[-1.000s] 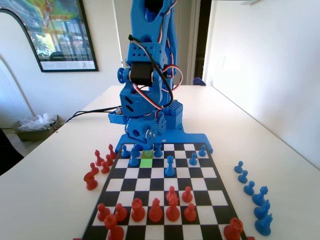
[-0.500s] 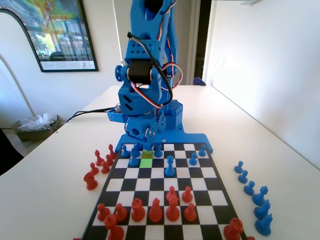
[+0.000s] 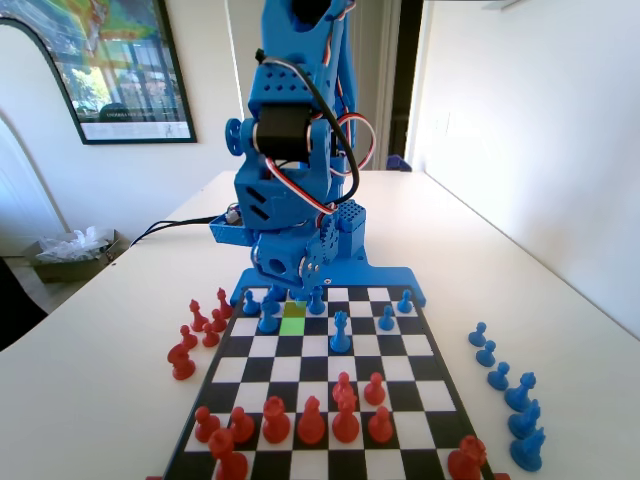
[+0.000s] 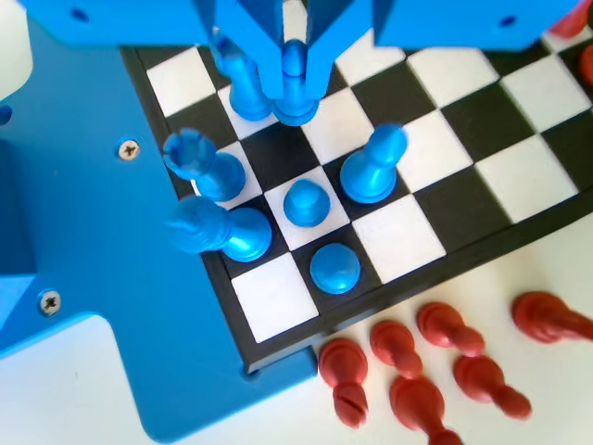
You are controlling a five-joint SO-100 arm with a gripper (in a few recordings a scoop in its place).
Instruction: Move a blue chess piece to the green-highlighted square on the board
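Closed and empty by a small blue plastic pawn [image 4: 294, 85], the blue two-finger pincer [image 4: 295, 79] (jaws shut together) hangs low, bright lime-green square [image 3: 293, 325] just beside.

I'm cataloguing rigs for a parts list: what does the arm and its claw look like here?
The arm is bright blue printed plastic in blocky segments, with a black servo motor set into it. Red, white and black wires loop loosely down its side, and small screws dot the housings. The claw is the same blue plastic, two tapering jaws hanging from the top of the wrist view. I can make out no markings.
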